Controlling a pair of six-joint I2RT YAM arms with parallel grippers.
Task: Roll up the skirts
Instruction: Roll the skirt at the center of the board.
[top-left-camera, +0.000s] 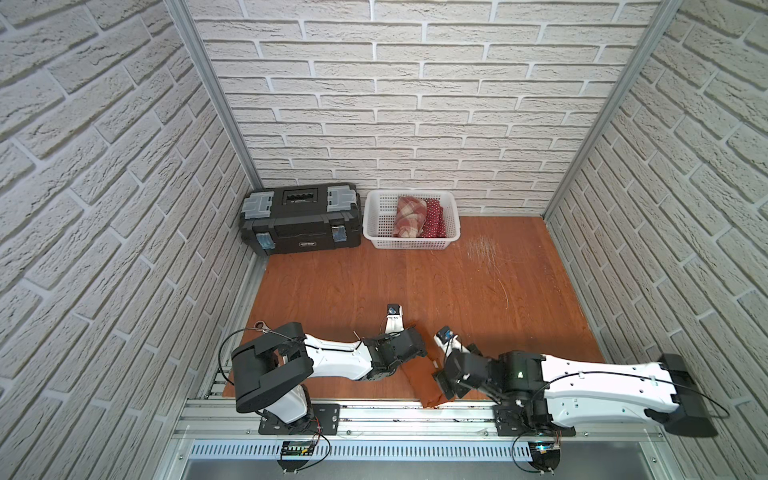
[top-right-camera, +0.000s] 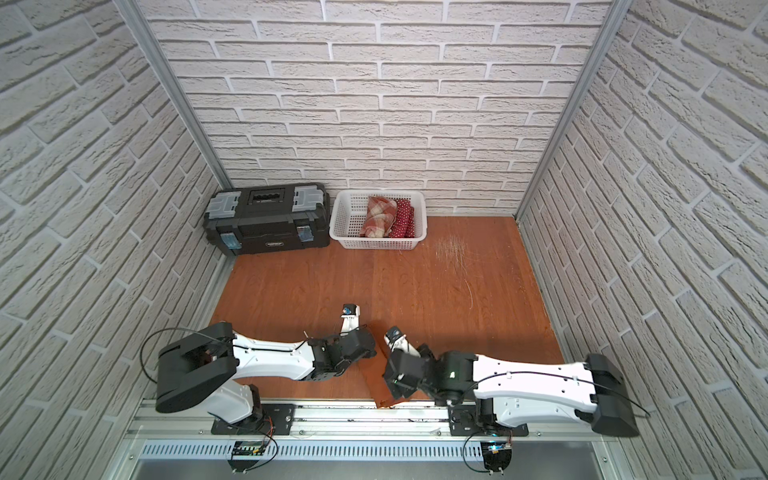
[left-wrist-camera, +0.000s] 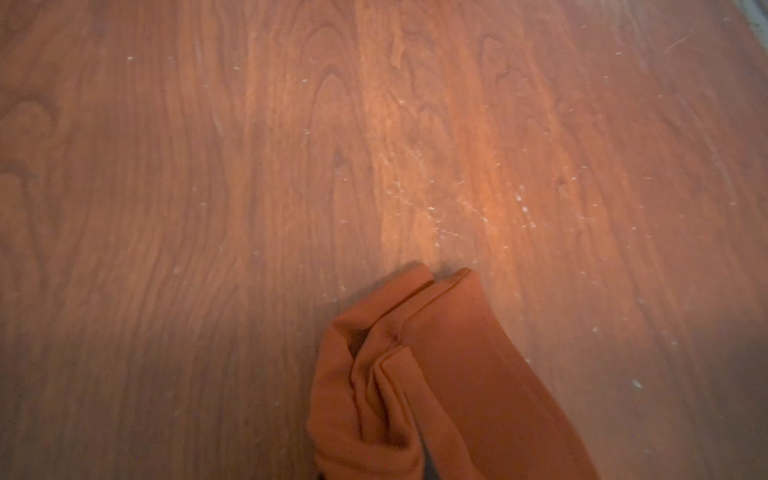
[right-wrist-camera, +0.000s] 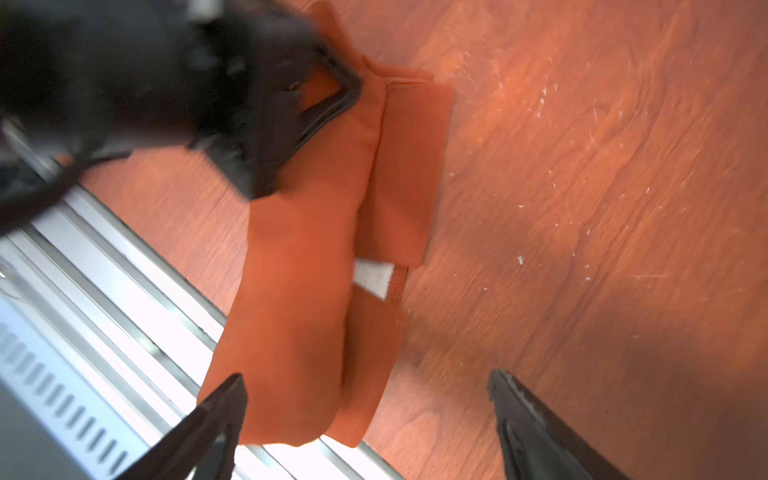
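basket (top-left-camera: 409, 243) right of toolbox (top-left-camera: 299, 224) — two skirts (top-left-camera: 409, 217) inside, third skirt (top-left-camera: 424, 386) up front

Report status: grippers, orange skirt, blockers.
Left gripper shut on rust-orange skirt, far end. Right gripper open at near end. Skirt folded, overhanging table front edge. No blockers seen.

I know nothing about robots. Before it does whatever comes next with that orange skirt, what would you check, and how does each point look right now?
1. Left gripper grips the orange skirt: ok, shut on its far end.
2. Right gripper free: ok, open and holding nothing, at the skirt's near end.
3. Skirt wholly on the table: not ok, its near end reaches over the front edge.
4. Skirt rolled: not ok, it looks loosely folded, with a white label showing.
5. Room in the basket: ok, there is bare space beside the plaid skirt and dotted skirt.
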